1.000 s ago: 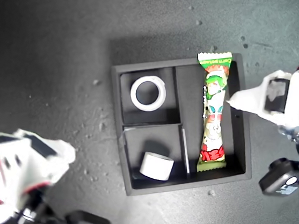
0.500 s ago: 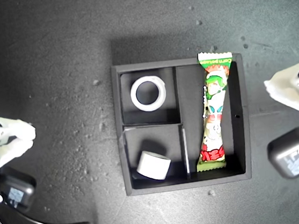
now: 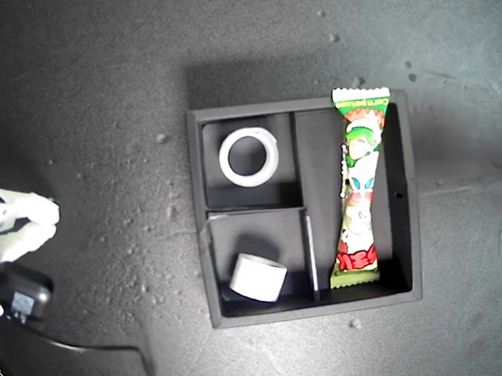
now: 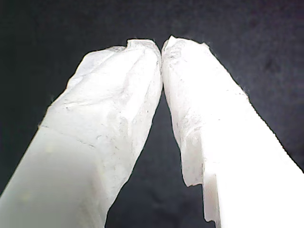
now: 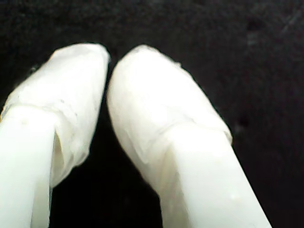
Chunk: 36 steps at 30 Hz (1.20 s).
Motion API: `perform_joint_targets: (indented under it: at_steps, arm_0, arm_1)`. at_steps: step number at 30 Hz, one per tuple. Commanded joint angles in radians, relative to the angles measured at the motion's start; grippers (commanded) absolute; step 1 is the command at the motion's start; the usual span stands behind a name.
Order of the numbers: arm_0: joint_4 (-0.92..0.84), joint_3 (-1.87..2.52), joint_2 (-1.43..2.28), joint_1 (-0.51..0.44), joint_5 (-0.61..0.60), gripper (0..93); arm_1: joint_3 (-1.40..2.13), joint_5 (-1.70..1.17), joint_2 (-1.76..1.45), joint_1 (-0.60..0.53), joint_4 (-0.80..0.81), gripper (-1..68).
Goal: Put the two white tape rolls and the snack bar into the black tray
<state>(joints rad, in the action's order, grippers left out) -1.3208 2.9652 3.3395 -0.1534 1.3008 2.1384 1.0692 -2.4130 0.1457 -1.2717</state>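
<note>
- The tray (image 3: pixel 203 213) sits mid-desk (image 3: pixel 66 73) in the exterior view, and all three things already lie inside it.
- The wide roll (image 3: pixel 248 156) lies flat in the small compartment nearer the exterior view's top, hole facing up.
- The small roll (image 3: pixel 259 278) rests tilted in the small compartment below it in that view, leaning toward the compartment's lower wall.
- The bar (image 3: pixel 362 198) runs down the long compartment on the exterior view's right; its upper end rides up over the tray's wall, so it is not fully seated flat.
- Our first end effector (image 4: pixel 162 50) is clenched on nothing, its taped tips touching over bare dark desk.
- Our second end effector (image 5: pixel 108 59) is likewise clenched and empty, with only a thin gap between its fingers (image 5: pixel 142 95) at the tips.
- One arm (image 3: pixel 5 220) shows at the exterior view's left edge, well apart from the tray; a white sliver at the right edge may be the other. We cannot tell from the wrist views which is first and which second.
- We judge the task essentially done: nothing is left on the desk to collect. At most, the bar's raised end might want a nudge down.
</note>
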Motion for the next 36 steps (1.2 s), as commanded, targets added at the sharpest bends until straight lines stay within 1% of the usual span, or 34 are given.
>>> perform_joint_targets:
  at_steps: [1,10,13,18,21,23,24,26,27,29,30,31,32,34,36]
  arm_0:
    - [-0.005,0.012,0.044,-0.002,0.011,0.0]
    - [0.032,0.129,0.046,0.012,-0.012,0.0]
    - [0.091,0.173,0.046,0.006,-0.029,0.0]
    - [0.069,0.173,0.046,0.023,-0.014,0.1]
    - [0.069,0.173,0.046,0.031,-0.063,0.1]
    - [0.055,0.173,0.046,0.031,-0.038,0.1]
    - [0.032,0.173,0.046,0.031,-0.008,0.1]
    - [-0.009,0.173,0.046,0.026,0.044,0.1]
    - [-0.011,0.173,0.046,0.035,-0.009,0.2]
    - [-0.032,0.173,0.046,0.035,0.023,0.2]
    - [-0.032,0.173,0.046,0.032,0.008,0.2]
    - [-0.032,0.173,0.048,0.041,-0.020,0.2]
    - [-0.034,0.173,0.048,0.055,-0.075,0.2]
    - [-0.054,0.173,0.048,0.069,-0.063,0.2]
    - [-0.060,0.173,0.048,0.072,-0.081,0.2]
  arm_1:
    - [0.187,0.014,-0.199,-0.026,0.074,-0.6]
    - [0.653,0.054,-0.652,-0.046,0.109,-0.6]
    - [0.721,0.041,-0.684,-0.051,0.098,-0.6]
    - [0.828,0.043,-0.687,-0.048,0.178,-0.6]
    - [0.888,0.038,-0.701,-0.041,0.227,-0.6]
    - [0.966,0.026,-0.770,-0.040,0.270,-0.6]
    - [0.986,0.018,-0.819,-0.035,0.244,-0.5]
    - [0.986,0.006,-0.819,-0.038,0.247,-0.3]
    - [0.986,0.005,-0.819,-0.032,0.245,-0.2]
    - [0.986,0.034,-0.819,-0.014,0.196,-0.1]
    - [0.986,0.051,-0.819,-0.011,0.169,-0.1]
    - [0.986,0.048,-0.819,-0.008,0.143,-0.1]
    - [0.986,0.046,-0.819,0.002,0.118,-0.1]
    - [0.986,0.046,-0.819,0.028,0.077,0.0]
    - [0.986,0.051,-0.819,0.043,0.035,0.0]
